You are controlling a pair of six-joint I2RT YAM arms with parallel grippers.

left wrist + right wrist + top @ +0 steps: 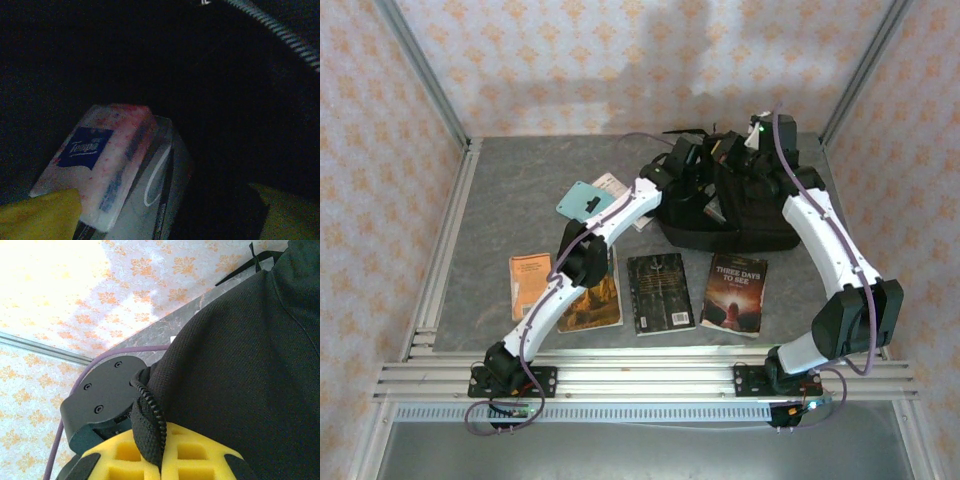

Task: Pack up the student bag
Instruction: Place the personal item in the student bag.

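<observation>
The student bag, a large black pack of soft, finely woven fabric with a toothed zip edge, was seen slumped on the desk in the upper centre-right of the top view. Its mouth was apparently held open by a fold of its rim being clenched between the right fingers. The left fingers were found spread wide in its dark interior, grasping nothing, with a Tempo tissue pack lying free by the lower-left one, judged placed there as packing, while books were lined up on the desk at lower centre, presumably awaiting packing.
</observation>
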